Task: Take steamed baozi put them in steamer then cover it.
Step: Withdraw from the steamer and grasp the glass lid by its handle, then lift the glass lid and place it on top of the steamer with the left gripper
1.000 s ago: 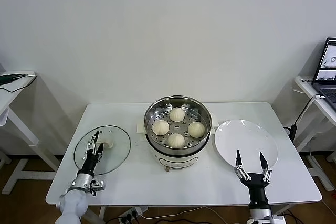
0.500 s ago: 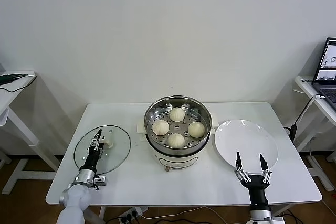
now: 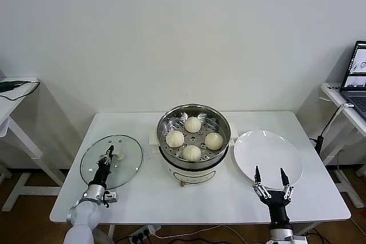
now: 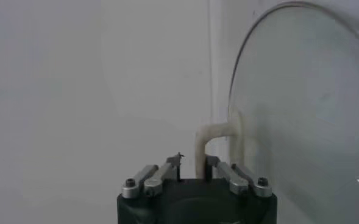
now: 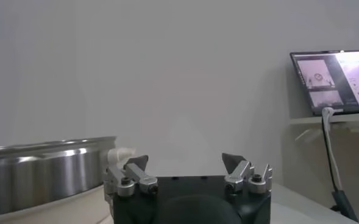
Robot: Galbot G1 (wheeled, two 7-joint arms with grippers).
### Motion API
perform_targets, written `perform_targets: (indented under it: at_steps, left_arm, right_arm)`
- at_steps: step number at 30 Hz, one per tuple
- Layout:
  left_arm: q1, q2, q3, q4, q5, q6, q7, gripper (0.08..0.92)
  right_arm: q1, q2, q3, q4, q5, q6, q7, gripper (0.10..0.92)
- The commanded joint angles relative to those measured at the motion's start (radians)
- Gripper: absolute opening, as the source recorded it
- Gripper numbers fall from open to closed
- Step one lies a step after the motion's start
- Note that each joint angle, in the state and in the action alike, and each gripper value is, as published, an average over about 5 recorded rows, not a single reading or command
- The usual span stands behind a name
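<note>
Gripping the white handle (image 4: 219,143) of the clear glass cover (image 3: 111,161), my left gripper (image 3: 107,156) reaches toward twelve o'clock. My right gripper (image 3: 269,176) hangs open by the plate (image 3: 269,151), at three o'clock from the steamer (image 3: 194,135).

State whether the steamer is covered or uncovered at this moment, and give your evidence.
Uncovered. The steamer shows four baozi in its open basket, while the glass lid lies on the table to its left, the left gripper shut on its handle.
</note>
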Motion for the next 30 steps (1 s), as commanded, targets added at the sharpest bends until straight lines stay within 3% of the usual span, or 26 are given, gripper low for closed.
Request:
perform_targets:
  at_steps: [1,8,16,20,24,30]
  left_arm:
    - [0.015,-0.003,-0.012,-0.077,0.0,0.007,-0.006,0.19]
    - [0.113,0.023,-0.026,-0.365,-0.089,0.067,0.078,0.189]
    - [0.299,0.129,0.044,-0.805,-0.344,0.328,0.36,0.189]
    - [0.331,0.182,0.13,-0.965,-0.405,0.489,0.487,0.189]
    - [0.303,0.222,0.256,-1.026,-0.384,0.603,0.562,0.189]
    - [0.21,0.241,0.437,-1.012,-0.308,0.684,0.624,0.189]
  right_arm:
    - [0.001,-0.001,-0.002,0.003,-0.002,0.001,0.001,0.823]
    - [0.008,-0.004,-0.007,0.006,-0.002,-0.002,0.001,0.823]
    - [0.024,-0.012,-0.013,0.006,0.003,-0.013,0.002,0.823]
    - [0.036,-0.015,-0.013,0.009,0.004,-0.025,0.003,0.823]
    - [0.039,-0.016,-0.01,0.014,0.006,-0.028,0.003,0.823]
    - [0.039,-0.015,0.002,0.017,0.007,-0.027,0.003,0.823]
